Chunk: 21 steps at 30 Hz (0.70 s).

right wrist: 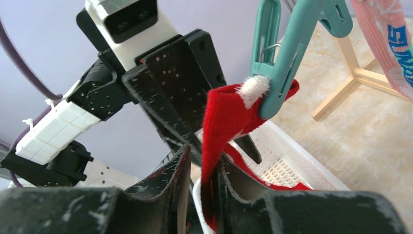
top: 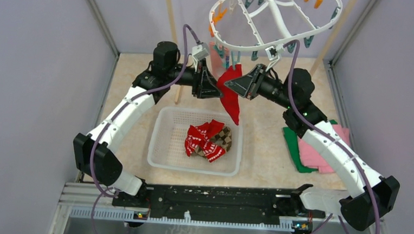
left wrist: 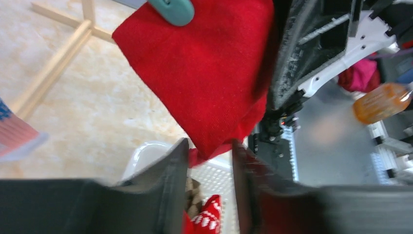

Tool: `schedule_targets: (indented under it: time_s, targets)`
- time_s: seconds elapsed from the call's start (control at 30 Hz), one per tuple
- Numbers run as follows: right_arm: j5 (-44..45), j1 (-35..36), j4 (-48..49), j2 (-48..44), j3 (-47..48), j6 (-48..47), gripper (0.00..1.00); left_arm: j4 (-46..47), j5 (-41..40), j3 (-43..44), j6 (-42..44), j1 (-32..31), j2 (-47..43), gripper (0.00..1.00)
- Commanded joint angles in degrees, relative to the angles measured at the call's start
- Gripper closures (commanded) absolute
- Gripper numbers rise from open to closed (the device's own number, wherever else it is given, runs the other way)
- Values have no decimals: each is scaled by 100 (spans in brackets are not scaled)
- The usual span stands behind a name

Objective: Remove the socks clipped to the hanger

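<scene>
A red sock (top: 232, 99) hangs from a teal clip (right wrist: 287, 53) of the white hanger (top: 285, 41) above the basket. My right gripper (top: 227, 84) reaches in from the right. In the right wrist view its jaws (right wrist: 204, 168) stand drawn close on the red sock (right wrist: 221, 122) just under the clip. My left gripper (top: 220, 92) is open on the sock's left side. In the left wrist view the red sock (left wrist: 209, 73) dips its lower edge between the spread fingers of the left gripper (left wrist: 209, 165) without being pinched. Several more orange and teal clips dangle from the hanger.
A white mesh basket (top: 159, 146) below holds red patterned and argyle socks (top: 206, 138). Folded pink (top: 316, 153) and green (top: 295, 149) cloths lie at the right. A wooden rack post (top: 172, 33) stands behind the left arm. Another pink striped sock (right wrist: 384, 39) hangs nearby.
</scene>
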Motion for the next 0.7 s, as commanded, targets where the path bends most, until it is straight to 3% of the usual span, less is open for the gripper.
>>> schedule_targets:
  time_s: [0.0,0.1,0.17,0.27,0.4,0.67]
  targets:
    - [-33,-70,306,-122,166,32,73,740,205,-166,-286,-26,-140,70]
    - [406,-68,-64,-222,196,-215,53,949,139,-255,-444,-27,-138,97]
    - [837,-73,-301,-292,236,-393,39,1074,93,-301,-560,-30,-137,100]
    - [1518,-69,-512,-321,379,-632,25,1107,2,-307,-595,-62,-135,100]
    - [2043,-69,-515,-159,676,-823,20,1115,-119,-299,-618,-112,-131,100]
    - [2278,-51,-309,388,1093,-902,23,999,-356,-278,-550,-266,-114,100]
